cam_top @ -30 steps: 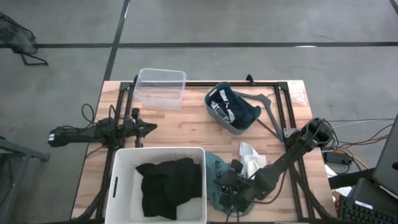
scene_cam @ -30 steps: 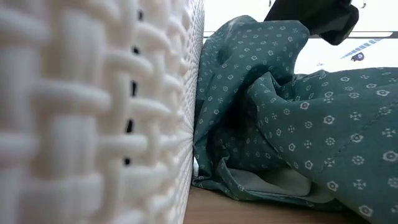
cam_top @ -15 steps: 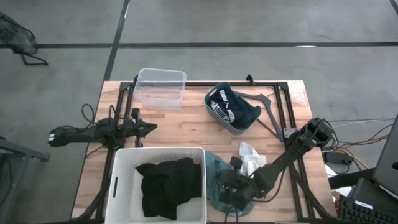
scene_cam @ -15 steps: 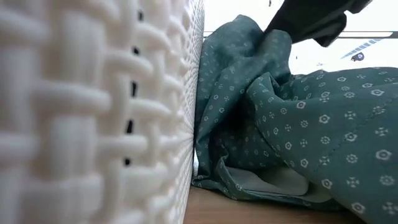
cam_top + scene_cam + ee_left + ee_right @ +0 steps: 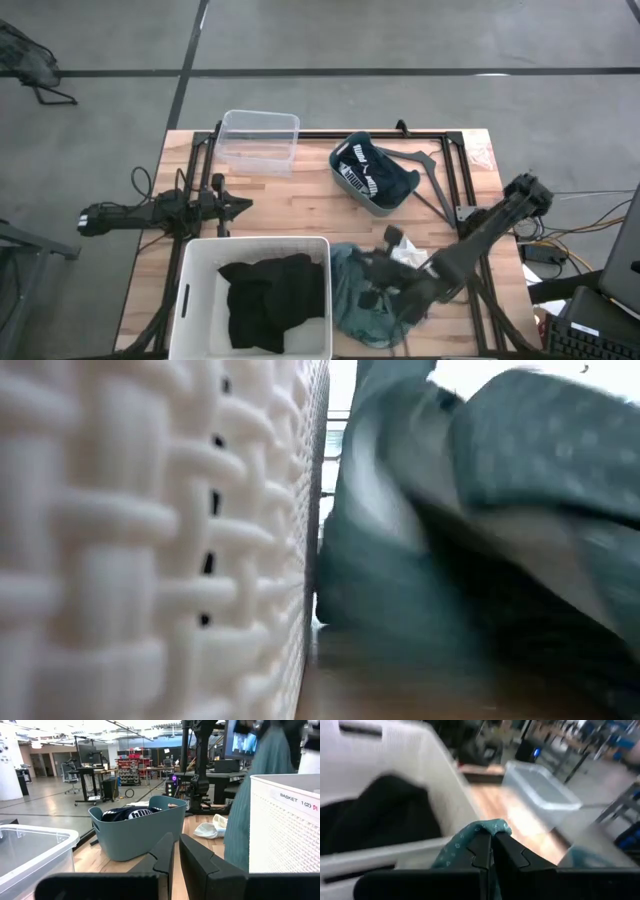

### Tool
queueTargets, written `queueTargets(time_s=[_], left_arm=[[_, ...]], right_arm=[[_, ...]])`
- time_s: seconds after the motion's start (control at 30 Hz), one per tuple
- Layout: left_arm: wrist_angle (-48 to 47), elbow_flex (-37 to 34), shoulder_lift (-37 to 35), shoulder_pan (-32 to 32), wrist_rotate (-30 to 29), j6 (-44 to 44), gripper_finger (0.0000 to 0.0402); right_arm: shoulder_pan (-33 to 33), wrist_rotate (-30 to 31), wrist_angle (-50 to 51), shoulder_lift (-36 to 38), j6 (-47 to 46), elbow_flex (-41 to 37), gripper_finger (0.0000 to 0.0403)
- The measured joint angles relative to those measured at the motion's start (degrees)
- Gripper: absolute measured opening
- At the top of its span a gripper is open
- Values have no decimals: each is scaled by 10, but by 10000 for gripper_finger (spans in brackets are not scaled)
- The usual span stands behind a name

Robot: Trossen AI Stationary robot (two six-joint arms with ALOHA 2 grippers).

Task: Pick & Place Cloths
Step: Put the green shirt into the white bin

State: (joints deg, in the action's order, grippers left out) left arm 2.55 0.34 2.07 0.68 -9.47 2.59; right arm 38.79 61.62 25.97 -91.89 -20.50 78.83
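Note:
A teal-green patterned cloth (image 5: 348, 300) is bunched up on the table just right of the white woven basket (image 5: 200, 250). My right gripper (image 5: 374, 288) is over it, shut on it. The same cloth fills the low view (image 5: 480, 510) and hangs tall in the left wrist view (image 5: 246, 810). A black cloth (image 5: 268, 298) lies inside the white basket. A white cloth (image 5: 405, 250) lies on the table by the right arm. A dark cloth with white stripes (image 5: 368, 170) sits in the teal basket (image 5: 390, 205). My left gripper (image 5: 243, 206) waits, shut, at the table's left. My right gripper (image 5: 489, 845) pinches a bunched fold of the teal cloth (image 5: 479, 829) between its two fingers, coming in nearly level. The held part is raised beside the basket's rim; the rest hangs below, with its lower part on the table (image 5: 420, 650).
A clear plastic tub (image 5: 260, 140) stands at the far left of the table. The teal basket stands at far centre. A black frame (image 5: 440, 185) runs along the table's right side. Bare wood (image 5: 290, 205) lies between the tubs and the white basket.
My right gripper has risen and shifted a little toward the far edge, having closed on the teal cloth. The cloth's held part has been drawn upward beside the white basket, while its lower part has stayed on the table.

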Motion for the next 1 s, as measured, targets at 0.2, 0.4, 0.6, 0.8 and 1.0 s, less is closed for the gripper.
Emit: queueTargets(time_s=[0.2, 0.4, 0.6, 0.8, 1.0], left_arm=[[0, 0, 0, 0, 0, 0, 35], [0, 0, 0, 0, 0, 0, 35], [0, 0, 0, 0, 0, 0, 35], [0, 0, 0, 0, 0, 0, 35], [0, 0, 0, 0, 0, 0, 35]], right_arm=[[-22, -25, -105, 76, 171, 36, 9], [-58, -183, -240, 105, 340, 99, 8], [-131, -412, -252, 67, 291, 193, 8], [-198, -572, -229, -44, 214, 306, 8], [-232, -745, -186, -180, 127, 435, 8]])
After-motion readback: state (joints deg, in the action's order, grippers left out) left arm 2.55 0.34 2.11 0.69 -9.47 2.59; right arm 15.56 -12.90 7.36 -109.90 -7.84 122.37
